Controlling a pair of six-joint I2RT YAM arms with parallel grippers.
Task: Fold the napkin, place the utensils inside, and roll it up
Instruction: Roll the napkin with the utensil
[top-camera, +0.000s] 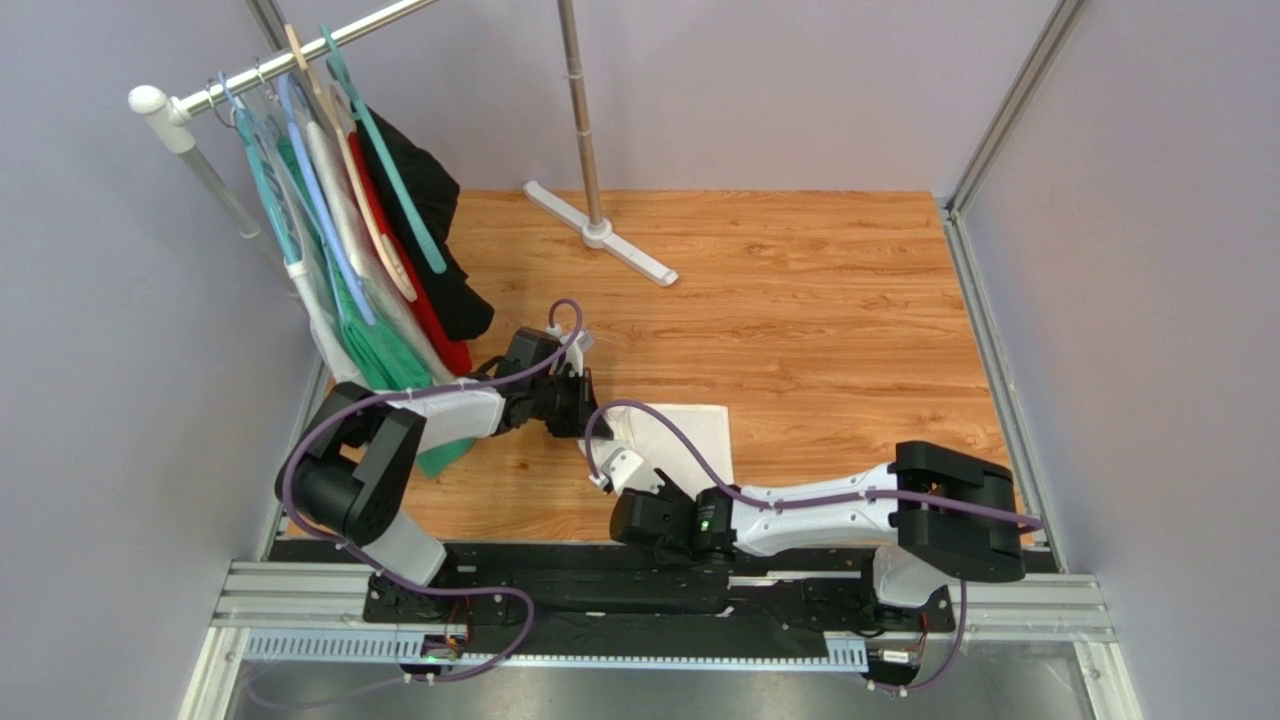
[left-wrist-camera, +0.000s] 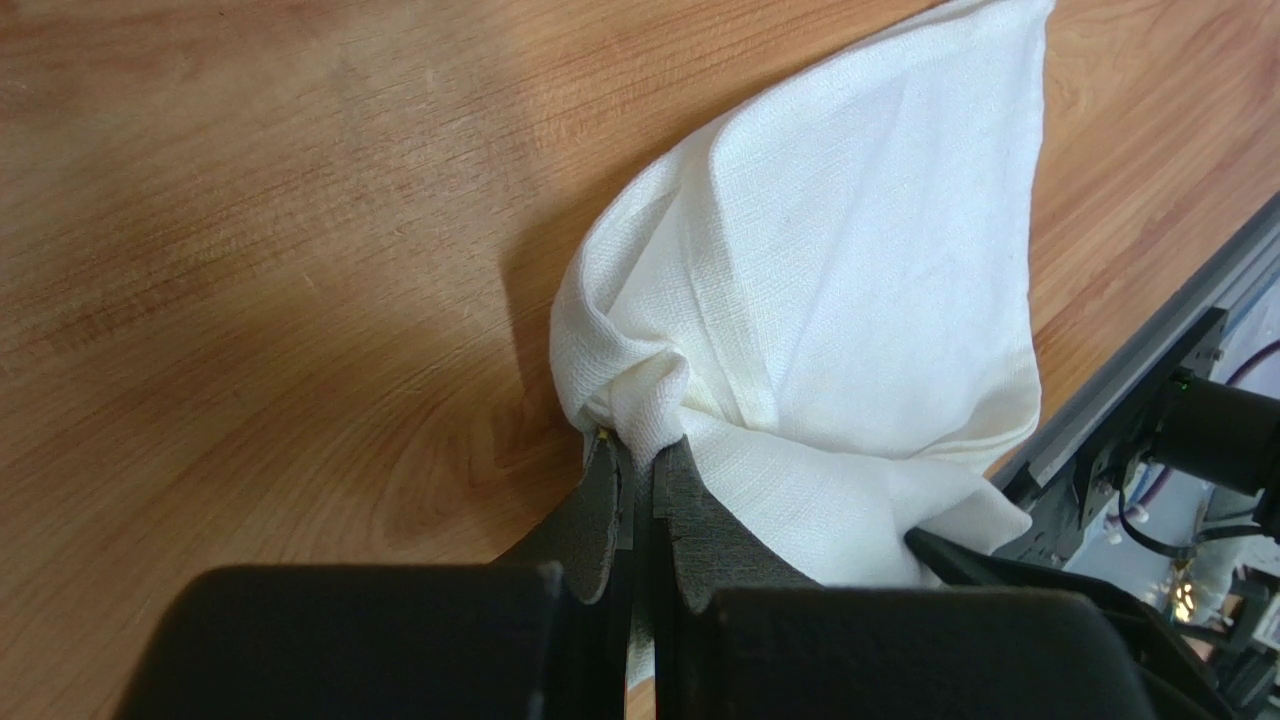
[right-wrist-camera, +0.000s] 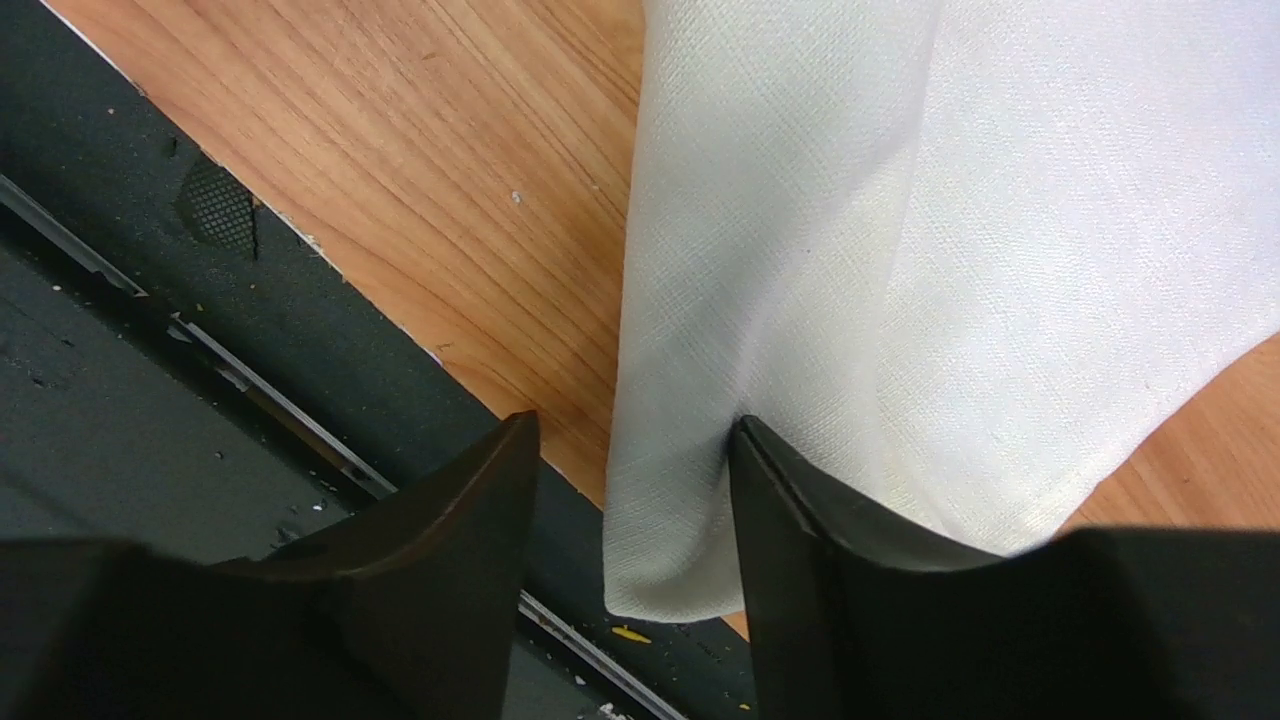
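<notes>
The white napkin (top-camera: 684, 432) lies partly bunched on the wooden table, near the front middle. My left gripper (top-camera: 579, 408) is shut on a gathered corner of it; in the left wrist view the cloth (left-wrist-camera: 872, 270) bunches into the pinch of the gripper (left-wrist-camera: 646, 447) and is lifted off the wood. My right gripper (top-camera: 616, 477) is open at the napkin's near edge. In the right wrist view a folded corner of the napkin (right-wrist-camera: 932, 270) hangs between the spread jaws of the gripper (right-wrist-camera: 631, 458) and touches the right finger (right-wrist-camera: 774, 510). No utensil is in view.
A clothes rail with hangers and garments (top-camera: 353, 240) stands at the back left, close to the left arm. A stand's pole and white foot (top-camera: 601, 233) are at the back middle. The black base rail (top-camera: 646, 578) runs along the table's near edge, just under the right gripper (right-wrist-camera: 181, 300).
</notes>
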